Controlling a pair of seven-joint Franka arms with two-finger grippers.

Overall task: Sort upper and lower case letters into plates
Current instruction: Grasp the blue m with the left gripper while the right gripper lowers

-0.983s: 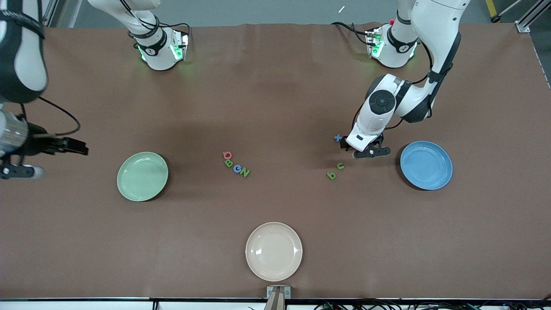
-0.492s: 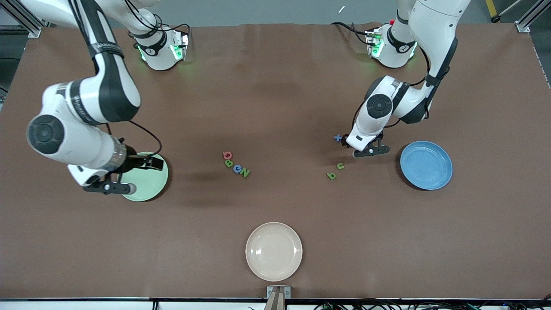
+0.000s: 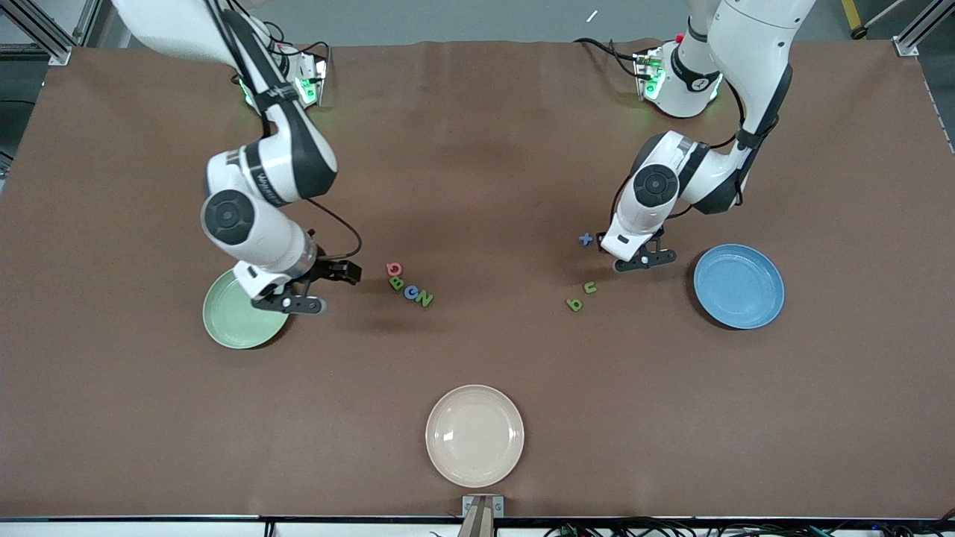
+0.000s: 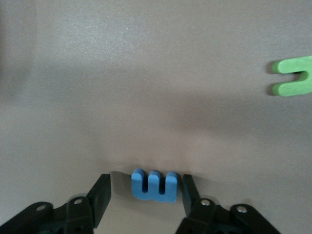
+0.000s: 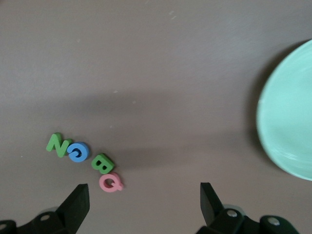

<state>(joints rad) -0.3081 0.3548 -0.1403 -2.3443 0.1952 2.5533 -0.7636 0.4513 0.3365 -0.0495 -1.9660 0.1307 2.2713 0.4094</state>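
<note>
Eight flat foam letters with soft, rounded edges are seen on a brown, matte worktop (image 3: 477, 149), which is bordered by grey floor and aluminium framing. In the front view, four capitals are strung in a short row at about 9 o'clock from the middle: a red Q (image 3: 394, 269), a green B (image 3: 397, 283), a blue C (image 3: 410, 292) and a green N (image 3: 424, 299). A green u (image 3: 589, 288), a second green small letter (image 3: 574, 304) and a blue x (image 3: 586, 239) are scattered at 3 o'clock.

The round, shallow pale green plate (image 3: 235, 324) is set at 9 o'clock, the blue plate (image 3: 739, 286) at 3 o'clock and a cream plate (image 3: 474, 435) at 6 o'clock (all three glossy).

The left gripper (image 4: 145, 181) is lowered to the worktop, wrist bent downward. Its fingers (image 4: 101, 191) are half spread around a blue small letter (image 4: 154, 186), which is not yet clamped.

The right gripper (image 3: 345, 271) is held over the worktop between the pale green plate and the red Q, with its fingers fully released.
</note>
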